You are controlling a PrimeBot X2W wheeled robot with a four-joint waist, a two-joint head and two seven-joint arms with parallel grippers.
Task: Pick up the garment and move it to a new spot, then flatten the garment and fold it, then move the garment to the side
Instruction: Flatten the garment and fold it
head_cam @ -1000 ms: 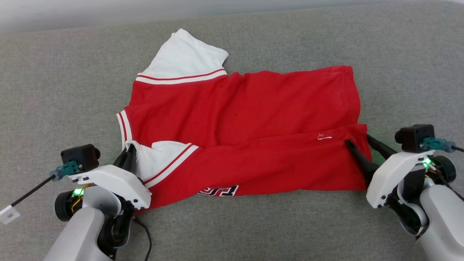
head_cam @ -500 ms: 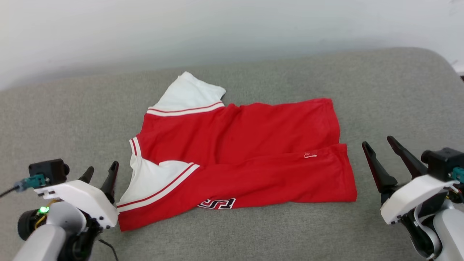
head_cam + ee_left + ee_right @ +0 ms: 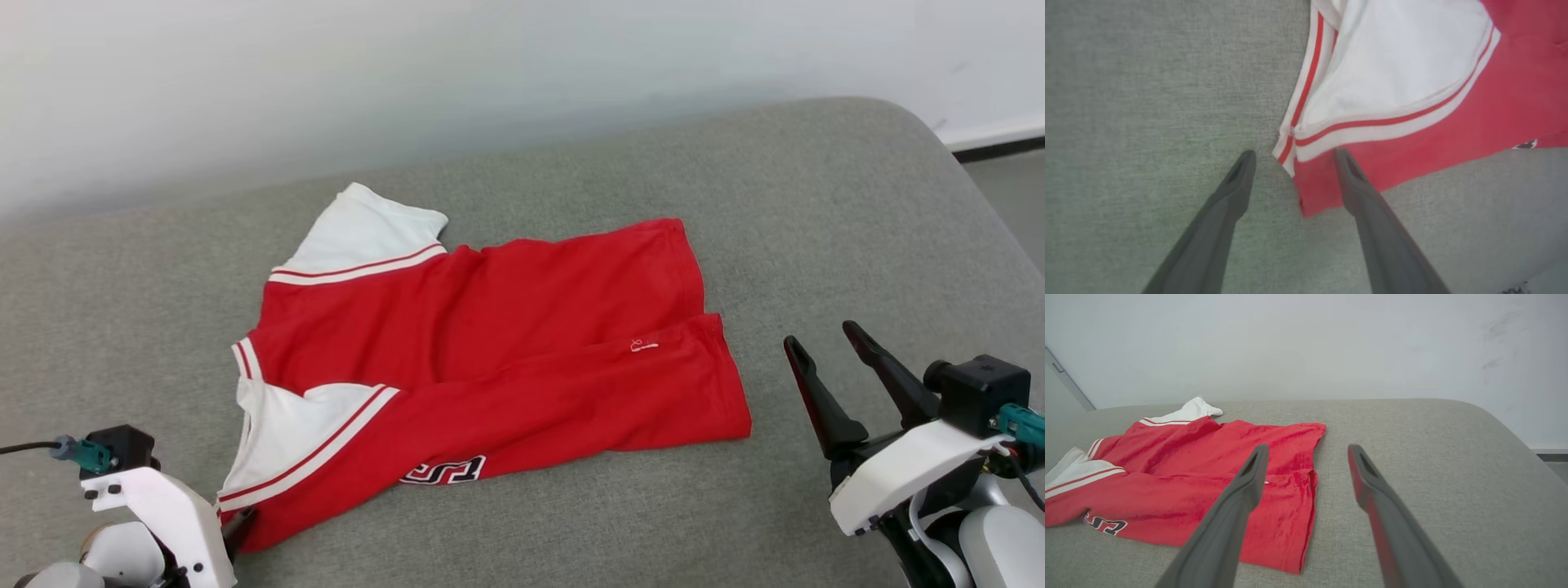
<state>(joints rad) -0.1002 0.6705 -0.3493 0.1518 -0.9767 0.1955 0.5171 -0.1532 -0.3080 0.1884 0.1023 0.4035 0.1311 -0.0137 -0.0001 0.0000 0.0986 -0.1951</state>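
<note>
Garment (image 3: 490,359): red T-shirt lying doubled over lengthwise and somewhat creased on the cushion, left of centre in the head view.
Sleeves: one white sleeve (image 3: 359,233) points toward the wall; the other (image 3: 302,433) lies at the near left corner. Both have red-and-white stripe trim.
Markings: small white logo (image 3: 643,346) near the hem on the right; black-and-white lettering (image 3: 443,471) at the near edge.
Left gripper (image 3: 1294,155): fingers spread wide, holding nothing. In its wrist view it stands over the shirt's near left corner, one tip over red cloth and the other over bare cushion. Whether either tip touches cannot be told.
Right gripper (image 3: 823,336): fingers spread wide, empty, raised beside the hem end. A strip of bare cushion lies between it and the shirt.
Cushion (image 3: 816,204): grey woven upholstery with a rounded far right corner.
Wall (image 3: 490,65): pale, plain, directly behind the cushion.
Skirting strip (image 3: 996,147): dark, at the wall's foot on the far right.
Cable with teal plug (image 3: 77,452): at the left wrist.
</note>
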